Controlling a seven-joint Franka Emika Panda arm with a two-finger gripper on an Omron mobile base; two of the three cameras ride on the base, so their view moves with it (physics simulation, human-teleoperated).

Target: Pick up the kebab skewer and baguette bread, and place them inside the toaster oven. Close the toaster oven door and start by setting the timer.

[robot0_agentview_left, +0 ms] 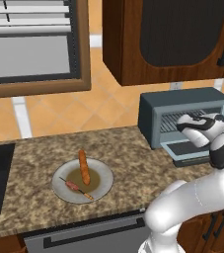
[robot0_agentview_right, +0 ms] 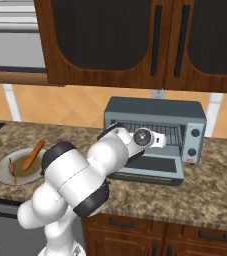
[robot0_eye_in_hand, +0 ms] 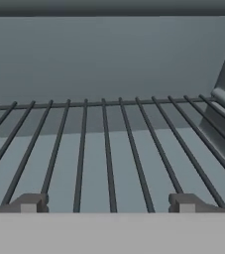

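progress: nothing loaded | skewer (robot0_agentview_left: 74, 187) and bread (robot0_agentview_left: 84, 167) sit on plate (robot0_agentview_left: 103, 188), well left of oven (robot0_agentview_left: 184, 120) | door (robot0_agentview_right: 150, 168) down | gripper (robot0_eye_in_hand: 106, 203) spread wide, empty, over rack (robot0_eye_in_hand: 109, 149) | pending: both picks, door, timer

Both base views look forward and down from behind the arm, left and right of the pincer, sharing the table (robot0_agentview_left: 128, 148), plate (robot0_agentview_left: 103, 184) and toaster oven (robot0_agentview_right: 155, 112). The hand view sits close over the oven's wire rack (robot0_eye_in_hand: 109, 154).
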